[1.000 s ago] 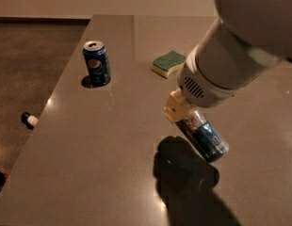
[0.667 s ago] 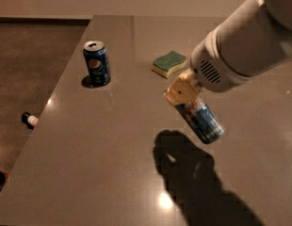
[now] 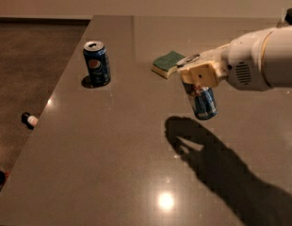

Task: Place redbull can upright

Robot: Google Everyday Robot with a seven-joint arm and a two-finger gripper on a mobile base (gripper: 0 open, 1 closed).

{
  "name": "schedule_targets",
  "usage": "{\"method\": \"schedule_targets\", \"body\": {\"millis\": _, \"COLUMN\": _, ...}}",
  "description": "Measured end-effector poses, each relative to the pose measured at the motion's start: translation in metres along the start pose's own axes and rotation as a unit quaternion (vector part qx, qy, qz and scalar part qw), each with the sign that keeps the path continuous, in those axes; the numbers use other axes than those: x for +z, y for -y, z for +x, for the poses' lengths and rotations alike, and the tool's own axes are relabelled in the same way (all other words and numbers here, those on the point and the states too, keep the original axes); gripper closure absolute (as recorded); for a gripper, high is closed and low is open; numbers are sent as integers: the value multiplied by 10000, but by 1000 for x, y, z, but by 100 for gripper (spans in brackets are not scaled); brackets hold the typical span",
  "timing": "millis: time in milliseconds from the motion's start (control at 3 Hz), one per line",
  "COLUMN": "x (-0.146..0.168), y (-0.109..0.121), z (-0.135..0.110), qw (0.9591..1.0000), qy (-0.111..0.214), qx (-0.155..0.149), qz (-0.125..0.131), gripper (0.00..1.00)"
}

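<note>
Above the brown table [image 3: 113, 149], the redbull can [image 3: 204, 102] is held, slightly tilted, by the closed gripper [image 3: 198, 78] beside a sponge [image 3: 167, 62].

Room beneath the claw
The gripper [image 3: 198, 84] with the redbull can [image 3: 204, 103] hangs over bare table [image 3: 117, 145] — free below and nearer; sponge [image 3: 166, 63] just behind it, Pepsi can [image 3: 97, 63] well off leftward.

The brown tabletop [image 3: 113, 140] carries an upright Pepsi can [image 3: 97, 63] at ten o'clock and a green sponge [image 3: 167, 63] at twelve o'clock. The gripper [image 3: 198, 81], at two o'clock, holds the redbull can [image 3: 204, 103] above it.
</note>
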State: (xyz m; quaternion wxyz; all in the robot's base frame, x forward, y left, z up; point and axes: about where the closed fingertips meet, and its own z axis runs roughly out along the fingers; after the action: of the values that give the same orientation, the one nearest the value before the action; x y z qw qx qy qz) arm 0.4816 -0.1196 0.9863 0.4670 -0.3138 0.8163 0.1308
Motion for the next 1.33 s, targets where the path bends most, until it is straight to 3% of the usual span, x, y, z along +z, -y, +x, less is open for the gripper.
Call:
{"method": "schedule_targets", "body": {"millis": 333, "x": 4, "y": 9, "z": 5, "qw": 9982, "qy": 579, "qx": 176, "qz": -16, "gripper": 100}}
{"method": "schedule_targets", "body": {"millis": 667, "x": 9, "y": 6, "z": 3, "qw": 9907, "qy": 1241, "qx": 438, "qz": -352, "gripper": 100}}
{"method": "schedule_targets", "body": {"millis": 1000, "x": -1, "y": 0, "z": -11, "qw": 9761, "qy": 1995, "qx": 453, "qz": -737, "gripper": 100}}
{"method": "schedule_targets", "body": {"millis": 1333, "x": -8, "y": -13, "z": -18, "qw": 9646, "qy": 2414, "qx": -394, "qz": -983, "gripper": 100}}
